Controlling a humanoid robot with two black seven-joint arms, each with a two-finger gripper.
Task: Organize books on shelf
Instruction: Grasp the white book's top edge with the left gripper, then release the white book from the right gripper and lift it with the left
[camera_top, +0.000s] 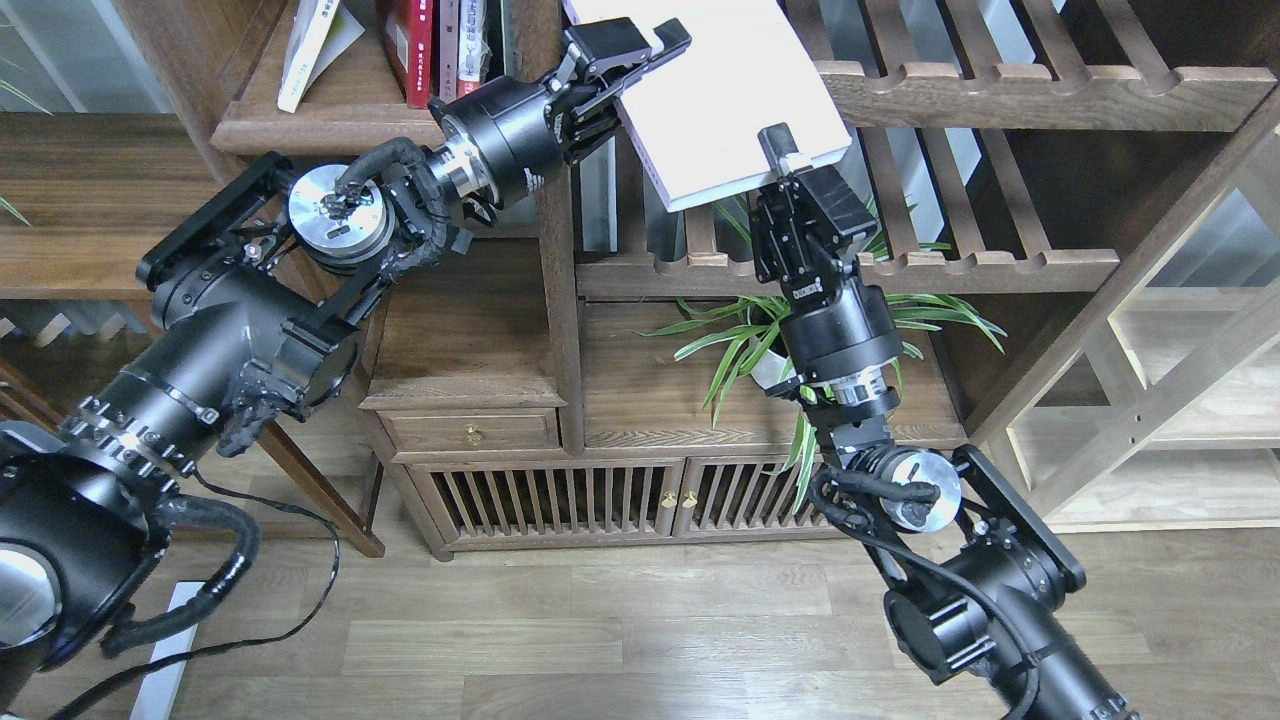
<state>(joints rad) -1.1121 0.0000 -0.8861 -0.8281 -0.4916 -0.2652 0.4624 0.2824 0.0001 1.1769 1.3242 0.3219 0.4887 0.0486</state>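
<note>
Head view: both fingers (620, 45) pinch white book (720, 90) edges.

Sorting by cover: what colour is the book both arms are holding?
White, plain cover; the book shows best in the head view.

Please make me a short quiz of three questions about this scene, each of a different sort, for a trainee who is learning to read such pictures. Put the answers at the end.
1. True or false: the thick white book is lying flat on the dark wood shelf.
2. Which pincers touch the white book? A) only the left pincer B) only the right pincer C) both
3. Fill in: the green plant stands directly under the ______ arm.

Key:
1. False. It is held tilted in the air, right of the shelf where the red books stand.
2. C. The left one grips its left edge, the right one its lower edge.
3. right
</note>
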